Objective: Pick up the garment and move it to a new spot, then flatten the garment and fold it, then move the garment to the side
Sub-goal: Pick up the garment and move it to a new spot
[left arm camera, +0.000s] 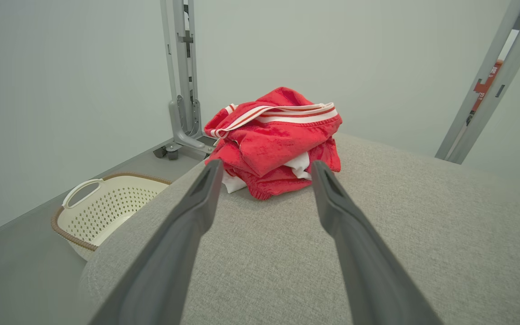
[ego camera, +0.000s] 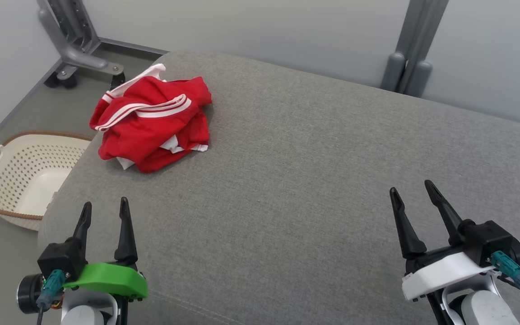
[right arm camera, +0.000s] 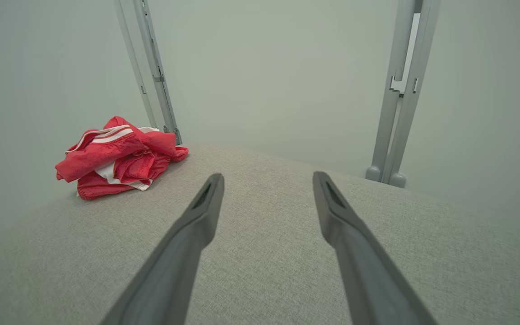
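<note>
The garment [ego camera: 151, 124] is a crumpled red heap with white stripes, lying at the far left of the grey cushioned surface [ego camera: 309, 158]. My left gripper [ego camera: 105, 211] hovers open over the near left edge, well short of the heap. In the left wrist view the garment [left arm camera: 276, 142] lies straight ahead beyond the open left gripper [left arm camera: 266, 169], with nothing between the fingers. My right gripper [ego camera: 413, 189] stands open at the near right, far from the cloth. The right wrist view has the garment [right arm camera: 118, 158] off to the left and the right gripper [right arm camera: 268, 178] open over bare fabric.
A cream perforated laundry basket [ego camera: 20, 176] sits on the floor just left of the surface; it also appears as the basket [left arm camera: 102, 210] in the left wrist view. Grey metal frame posts [ego camera: 415, 49] and a wheeled base [ego camera: 79, 58] stand behind, against pale walls.
</note>
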Motion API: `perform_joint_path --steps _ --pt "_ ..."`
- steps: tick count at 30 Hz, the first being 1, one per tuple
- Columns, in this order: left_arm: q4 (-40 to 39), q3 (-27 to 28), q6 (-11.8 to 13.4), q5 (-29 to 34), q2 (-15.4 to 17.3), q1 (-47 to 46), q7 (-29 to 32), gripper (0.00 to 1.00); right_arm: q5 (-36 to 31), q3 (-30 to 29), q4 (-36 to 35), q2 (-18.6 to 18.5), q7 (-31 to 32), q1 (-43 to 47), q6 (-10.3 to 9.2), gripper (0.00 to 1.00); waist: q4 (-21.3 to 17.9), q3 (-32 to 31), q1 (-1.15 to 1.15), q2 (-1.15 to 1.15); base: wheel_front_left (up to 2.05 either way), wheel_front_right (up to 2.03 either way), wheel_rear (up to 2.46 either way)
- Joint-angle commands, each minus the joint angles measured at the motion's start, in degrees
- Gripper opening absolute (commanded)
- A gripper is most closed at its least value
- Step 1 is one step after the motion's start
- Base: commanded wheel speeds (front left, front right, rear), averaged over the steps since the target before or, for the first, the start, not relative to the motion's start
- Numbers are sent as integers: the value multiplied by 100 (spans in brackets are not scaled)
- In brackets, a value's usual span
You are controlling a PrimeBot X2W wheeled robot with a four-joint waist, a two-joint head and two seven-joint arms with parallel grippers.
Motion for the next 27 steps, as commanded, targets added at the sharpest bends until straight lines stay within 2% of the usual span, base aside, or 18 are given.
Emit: perform_joint_path --steps 1,9,15,21,27 --pt "-17 -2 12 -58 14 54 -2 100 11 -11 -34 -33 19 -65 -4 100 235 66 0 0 0 0 0" --pt "-33 -75 54 -135 13 -159 -2 100 5 -15 -196 -114 111 -166 -5 100 264 283 0 0 0 0 0" --pt "157 -189 -16 -227 11 -731 -2 100 -33 19 -452 -308 262 -416 -5 100 86 816 0 0 0 0 0" --pt "1216 -324 -111 -336 63 -1966 99 100 -18 8 -903 -623 519 -809 -5 100 -181 1701 0 0 0 0 0" --pt "2568 -354 -193 -519 369 -3282 534 100 36 4 -1206 -847 639 -1200 -5 100 -437 2485 0 0 0 0 0"
